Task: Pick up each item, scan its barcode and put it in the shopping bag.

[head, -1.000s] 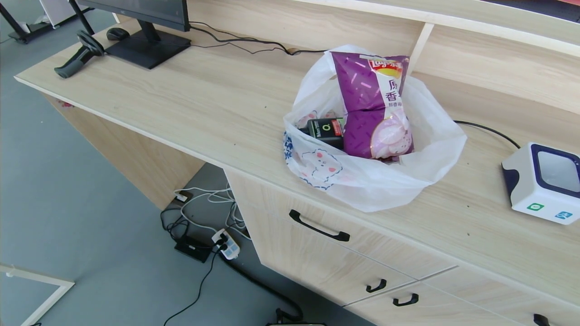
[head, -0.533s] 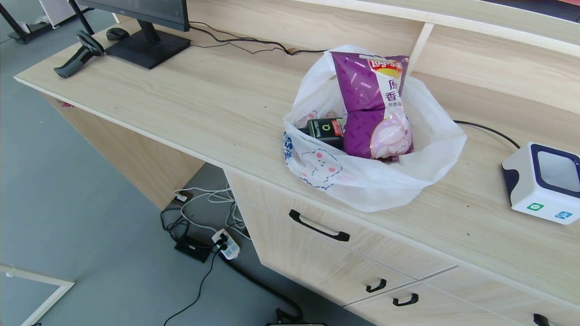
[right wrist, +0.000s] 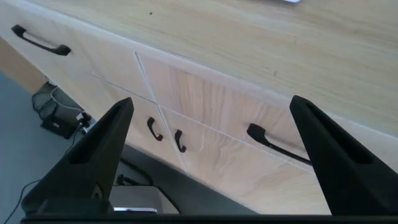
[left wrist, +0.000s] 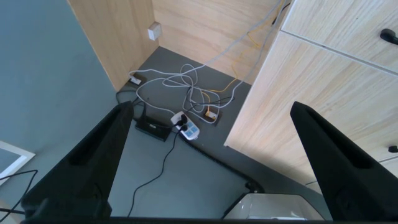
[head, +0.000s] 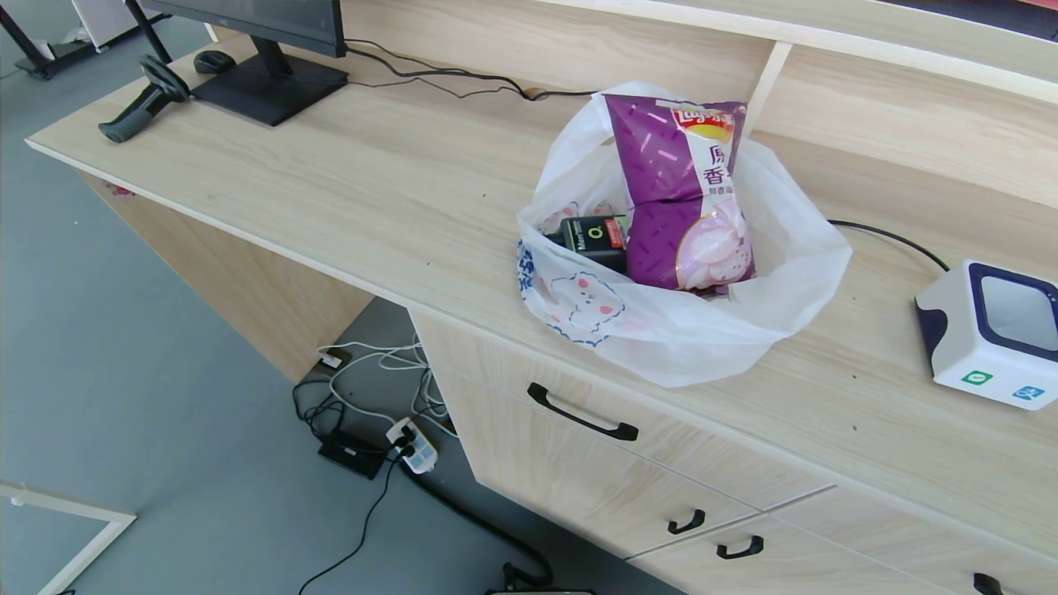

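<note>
A white plastic shopping bag (head: 661,330) stands open on the wooden counter (head: 372,190). Inside it a purple chips bag (head: 686,190) stands upright, with a black box (head: 597,236) lying beside it. A white barcode scanner (head: 988,330) with a dark window sits on the counter to the right of the bag. My left gripper (left wrist: 211,155) hangs open, low beside the counter, over the floor and its cables. My right gripper (right wrist: 211,155) is open in front of the drawer fronts, below the counter's edge. Nothing is between either pair of fingers.
A monitor stand (head: 269,78), a mouse (head: 213,60) and a black handheld scanner (head: 145,103) stand at the counter's far left. Drawers with black handles (head: 583,413) face me. A power strip (head: 413,446) and cables lie on the floor.
</note>
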`<state>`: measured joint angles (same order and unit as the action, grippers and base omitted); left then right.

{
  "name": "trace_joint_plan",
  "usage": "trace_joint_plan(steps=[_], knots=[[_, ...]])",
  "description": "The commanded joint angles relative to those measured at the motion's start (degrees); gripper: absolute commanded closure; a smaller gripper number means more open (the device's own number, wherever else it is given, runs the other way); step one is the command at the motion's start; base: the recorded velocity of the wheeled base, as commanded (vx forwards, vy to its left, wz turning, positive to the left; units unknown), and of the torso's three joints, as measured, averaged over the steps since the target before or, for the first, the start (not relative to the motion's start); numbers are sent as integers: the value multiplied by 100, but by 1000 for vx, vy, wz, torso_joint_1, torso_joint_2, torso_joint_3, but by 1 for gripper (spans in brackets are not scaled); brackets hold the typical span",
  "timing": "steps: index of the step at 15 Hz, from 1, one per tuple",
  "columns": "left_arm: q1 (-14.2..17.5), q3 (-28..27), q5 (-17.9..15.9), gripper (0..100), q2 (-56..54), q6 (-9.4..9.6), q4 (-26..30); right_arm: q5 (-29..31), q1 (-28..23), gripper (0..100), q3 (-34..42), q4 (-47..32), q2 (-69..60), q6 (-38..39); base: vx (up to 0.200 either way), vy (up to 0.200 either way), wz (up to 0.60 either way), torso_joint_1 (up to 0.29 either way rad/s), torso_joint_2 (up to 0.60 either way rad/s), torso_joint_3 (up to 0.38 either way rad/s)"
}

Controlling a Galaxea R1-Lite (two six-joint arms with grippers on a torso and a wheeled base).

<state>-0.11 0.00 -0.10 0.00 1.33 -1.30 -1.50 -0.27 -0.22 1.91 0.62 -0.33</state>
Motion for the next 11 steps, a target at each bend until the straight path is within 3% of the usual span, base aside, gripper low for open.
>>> trace_joint_plan(steps=[1,3,5,11], knots=[[2,0,1,0,9,-1,-1,273,-17,0,-84,-209,-27,288,0,0,0,0,0,0],[2,0,1,0,9,-1,-1,132,0,0,-57,-147,-53,-90,0,0,0,0,0,0],[2,0,1,0,9,-1,-1,159,0,0,-57,-147,-53,305,0,0,0,0,0,0],[2,0,1,0,9,-1,-1,255,0,0,-57,-147,-53,420,0,0,0,0,0,0]])
